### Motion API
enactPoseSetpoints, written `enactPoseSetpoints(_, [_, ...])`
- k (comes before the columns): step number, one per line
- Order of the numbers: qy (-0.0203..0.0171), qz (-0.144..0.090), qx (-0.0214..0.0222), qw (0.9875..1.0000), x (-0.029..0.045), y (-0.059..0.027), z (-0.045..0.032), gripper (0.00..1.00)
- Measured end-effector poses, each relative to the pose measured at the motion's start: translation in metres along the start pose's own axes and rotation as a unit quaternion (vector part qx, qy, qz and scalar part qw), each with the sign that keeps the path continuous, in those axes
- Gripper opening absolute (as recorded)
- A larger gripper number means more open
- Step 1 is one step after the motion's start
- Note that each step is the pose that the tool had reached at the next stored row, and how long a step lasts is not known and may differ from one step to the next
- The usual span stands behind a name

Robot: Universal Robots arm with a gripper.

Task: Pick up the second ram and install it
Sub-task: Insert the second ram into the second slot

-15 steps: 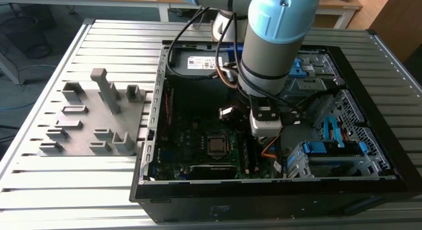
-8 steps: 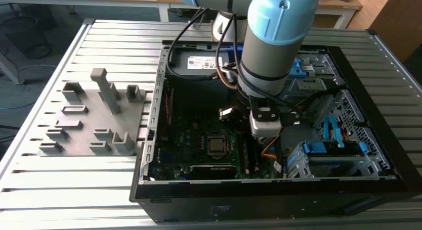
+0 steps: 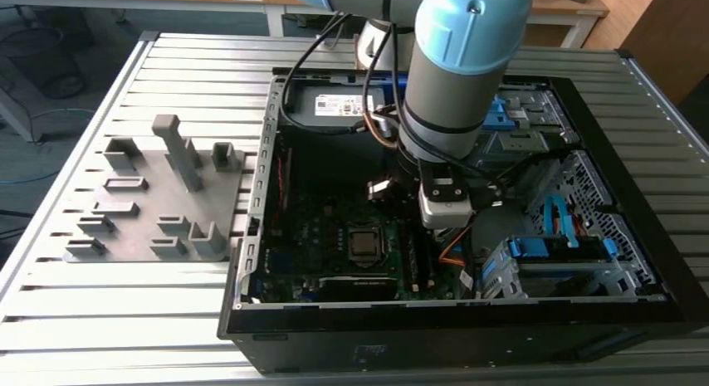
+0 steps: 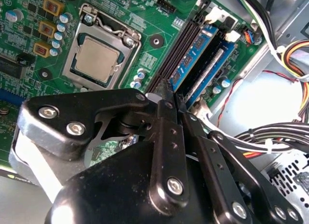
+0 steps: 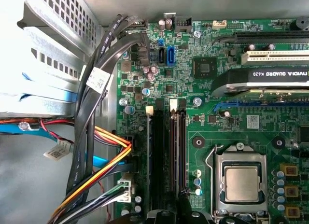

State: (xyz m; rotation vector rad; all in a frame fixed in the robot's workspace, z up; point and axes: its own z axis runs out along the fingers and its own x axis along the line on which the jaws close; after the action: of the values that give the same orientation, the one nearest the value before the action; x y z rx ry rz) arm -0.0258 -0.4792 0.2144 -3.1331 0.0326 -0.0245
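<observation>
The arm had reached down into the open computer case point(image 3: 620, 311) on the slatted worktop point(image 3: 133, 320), the gripper point(image 4: 170, 94) hanging just over the memory slots beside the processor point(image 4: 96, 60). In the second wrist view two blue sticks stood in the slots toward 1 o'clock of the gripper; the second ram point(image 4: 212, 68), the outer one, looked seated or close to it. The jaws stood nearly together over the sticks' near end, and whether they gripped anything could not be told. The grey fixture point(image 3: 155, 203) held no stick, so the pick-up seemed done, the pressing-in perhaps unfinished.

Grey arm point(image 3: 449, 87) with light-blue joint caps, apparently black end effector point(image 4: 166, 96).
</observation>
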Motion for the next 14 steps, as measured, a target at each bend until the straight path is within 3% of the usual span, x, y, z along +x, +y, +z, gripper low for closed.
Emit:
enactPoseSetpoints(4, [0.0001, 0.0, -0.0001, 1.0, 0.0, 0.0001, 0.0004, 0.14])
enactPoseSetpoints(8, [0.0001, 0.0, -0.0048, 1.0, 0.0001, 0.0012, 0.0002, 0.14])
enactPoseSetpoints(14, [0.0002, -0.003, -0.0067, 1.0, 0.0005, 0.0013, 0.0004, 0.14])
